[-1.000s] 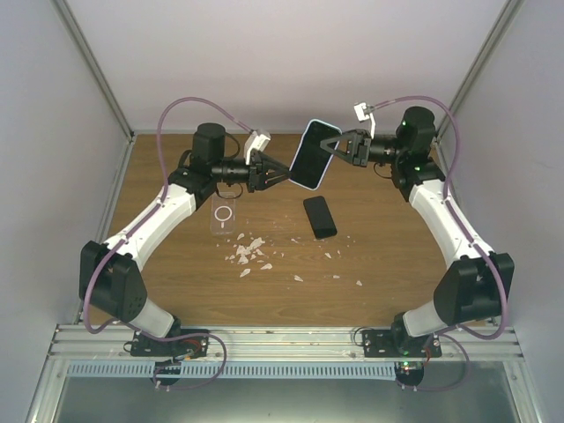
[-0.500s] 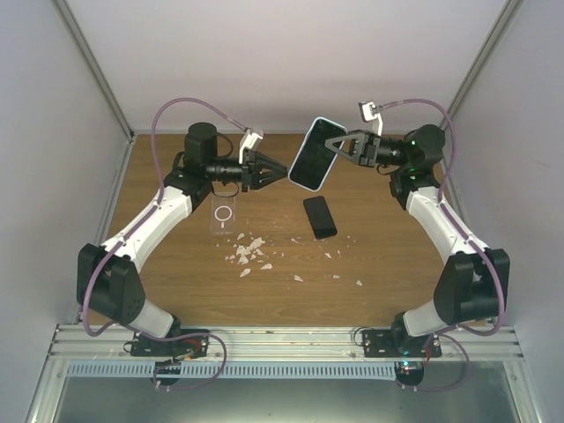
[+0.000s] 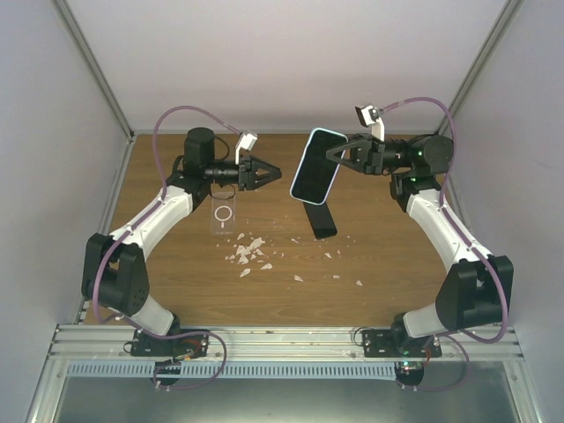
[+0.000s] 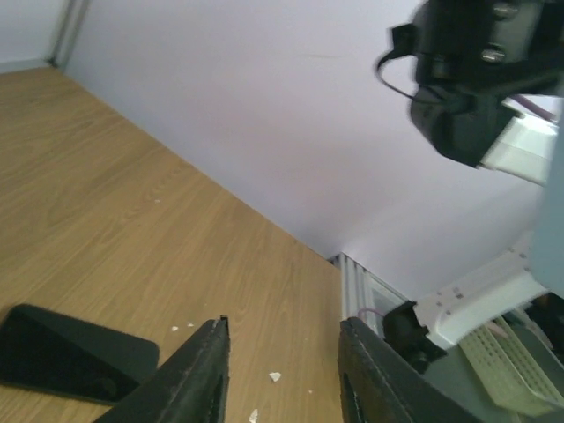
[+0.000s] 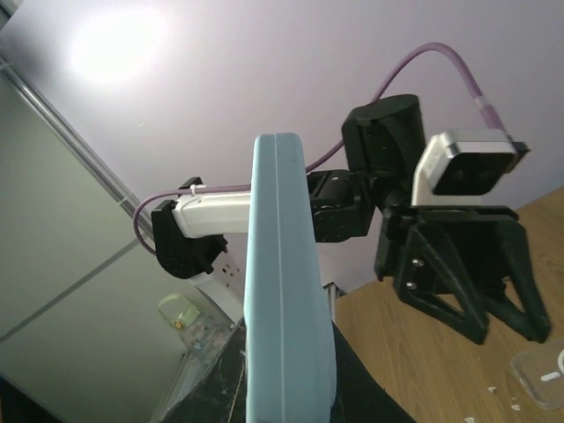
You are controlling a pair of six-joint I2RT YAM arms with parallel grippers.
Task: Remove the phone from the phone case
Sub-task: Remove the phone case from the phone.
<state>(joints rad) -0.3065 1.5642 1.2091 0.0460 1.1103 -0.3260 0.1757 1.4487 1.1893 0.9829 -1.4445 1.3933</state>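
My right gripper (image 3: 334,156) is shut on the phone in its light-blue case (image 3: 315,166) and holds it in the air above the table's middle, dark screen towards the top camera. In the right wrist view the case's edge (image 5: 286,282) stands upright between my fingers (image 5: 291,392). My left gripper (image 3: 277,173) is open and empty, a short way left of the held phone and apart from it. It also shows in the right wrist view (image 5: 467,273). In the left wrist view my open gripper (image 4: 282,352) hangs over bare wood.
A second black phone (image 3: 321,220) lies flat on the wooden table under the held one; it also shows in the left wrist view (image 4: 70,352). A clear case with a ring (image 3: 225,214) lies left of centre. White crumbs (image 3: 248,253) are scattered in front.
My left gripper has drawn back to the left, away from the phone, and stays open. My right gripper has tilted the cased phone more upright and shifted it slightly.
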